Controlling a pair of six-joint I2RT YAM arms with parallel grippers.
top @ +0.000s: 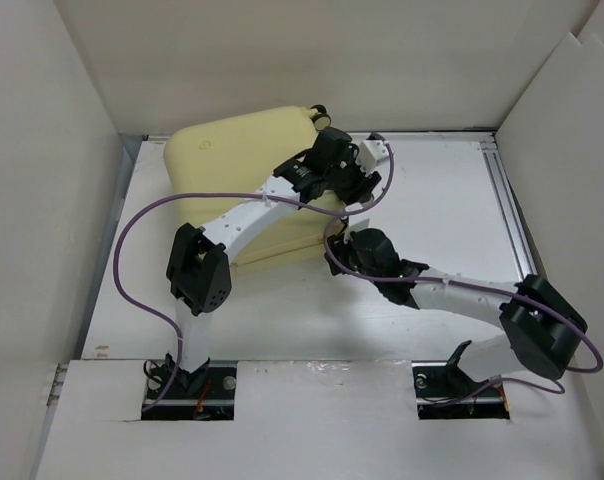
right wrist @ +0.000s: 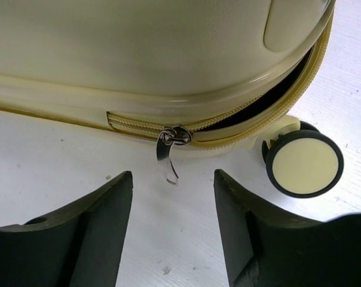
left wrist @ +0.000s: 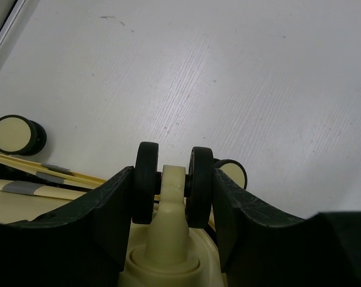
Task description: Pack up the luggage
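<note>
Left gripper (left wrist: 173, 194) closed against a twin wheel (left wrist: 146, 182) of the pale-yellow luggage (top: 232, 160), apparently clamping it, right gripper (right wrist: 173, 203) jaws spread apart, zipper pull (right wrist: 167, 152) dangling just beyond them

Lab-style robot cell, white table (top: 442, 210), plain white wall panels (top: 42, 220), two bolted robot arms (top: 197, 270)
</note>
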